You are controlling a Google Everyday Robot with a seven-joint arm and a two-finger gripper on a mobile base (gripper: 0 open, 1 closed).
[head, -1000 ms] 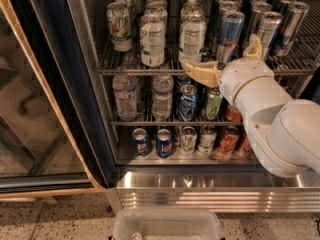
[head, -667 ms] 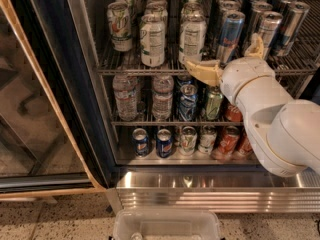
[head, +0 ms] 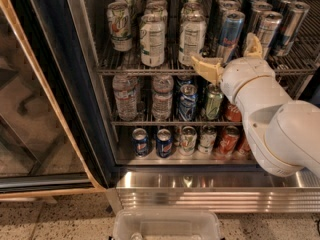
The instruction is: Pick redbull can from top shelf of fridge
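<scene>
Fridge (head: pixel 47 69): door open, three wire racks of drinks in my view.
Arm (head: pixel 280 129): the white arm reaches in from the right and crosses the middle rack's cans.
Top shelf (head: pixel 145 71): packed with upright cans in close rows; the flat front edge is just below my fingers.
Redbull can (head: pixel 232 26): upright at the front of the top shelf, right of centre. A white-labelled can (head: pixel 192 36) is on its left and a greyer slim can (head: pixel 267 29) on its right.
Gripper (head: pixel 224 51): at the can's lower part, fingers spread wide, one to the left and one to the right. I can't tell whether they sit around the can or just in front of it.
Main risk: if I close too shallow, I'd expect the tips to pinch only the curved front and squirt the can backwards into the row behind.
Second risk: the left finger (head: pixel 205 66) is near the white-labelled can, so pushing in off-centre could nudge or topple it.
Smaller risk: the grip is low, so the tall can may tilt on lifting and catch the shelf edge.
</scene>
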